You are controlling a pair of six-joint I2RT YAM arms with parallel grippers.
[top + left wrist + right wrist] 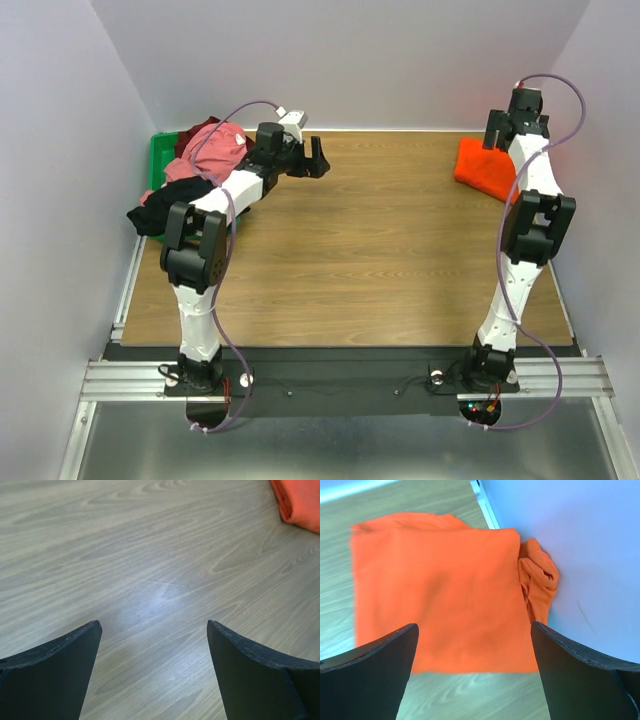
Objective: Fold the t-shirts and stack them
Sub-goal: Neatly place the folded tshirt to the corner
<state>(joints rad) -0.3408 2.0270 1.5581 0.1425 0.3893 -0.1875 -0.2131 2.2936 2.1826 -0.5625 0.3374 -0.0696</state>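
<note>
**Pincers: both spread, empty**

We list the left gripper over the wood table. The right gripper is above the folded orange t-shirt by the wall. The heaped t-shirts, pink, maroon and black, are on the green bin.

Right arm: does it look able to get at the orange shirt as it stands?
Likely yes: the right tool is open above the orange t-shirt, with nothing between them, though the wall beside it is close.
</note>
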